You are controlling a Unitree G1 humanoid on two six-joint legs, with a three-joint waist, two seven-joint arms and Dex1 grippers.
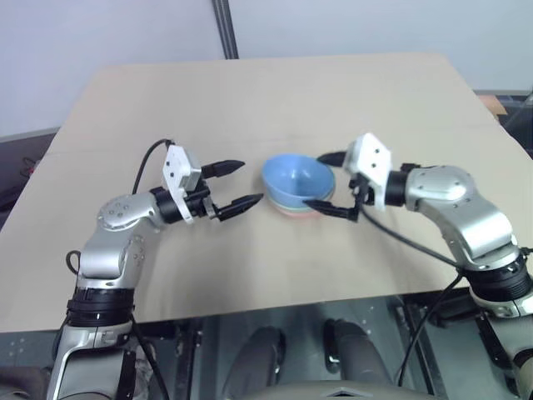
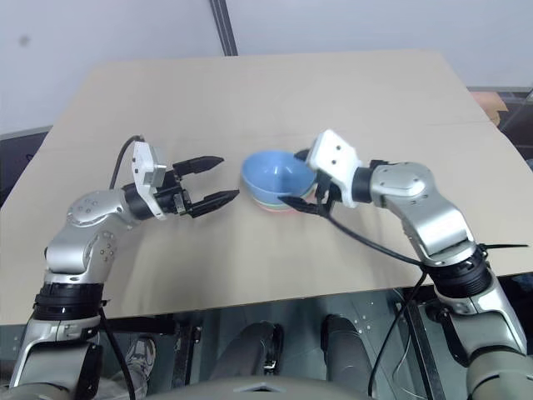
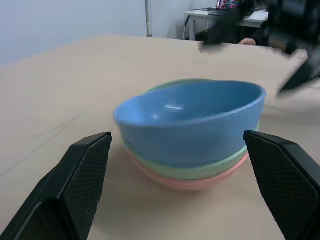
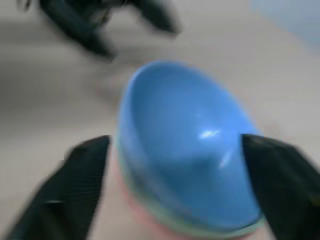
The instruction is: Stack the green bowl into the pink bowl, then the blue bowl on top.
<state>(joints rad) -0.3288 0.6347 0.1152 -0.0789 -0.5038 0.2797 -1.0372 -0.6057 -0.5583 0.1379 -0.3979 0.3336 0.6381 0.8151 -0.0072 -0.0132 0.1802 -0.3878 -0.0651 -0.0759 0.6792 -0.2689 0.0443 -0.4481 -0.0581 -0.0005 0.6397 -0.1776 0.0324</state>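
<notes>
The three bowls sit nested at the middle of the table. The pink bowl (image 3: 190, 183) is at the bottom and the green bowl (image 3: 202, 170) rests in it. On top lies the blue bowl (image 1: 297, 177), tilted, with one side of its rim raised. My left gripper (image 1: 250, 182) is open just left of the stack, pointing at it, with nothing between its fingers (image 3: 75, 185). My right gripper (image 1: 314, 180) reaches in from the right and is open, its fingers (image 4: 80, 175) standing on either side of the blue bowl's right half.
The light wooden table (image 1: 250, 100) has bare surface all around the stack. Its front edge runs close below both arms. A dark post (image 1: 225, 29) stands behind the far edge, and a desk with clutter (image 3: 250, 17) is in the background.
</notes>
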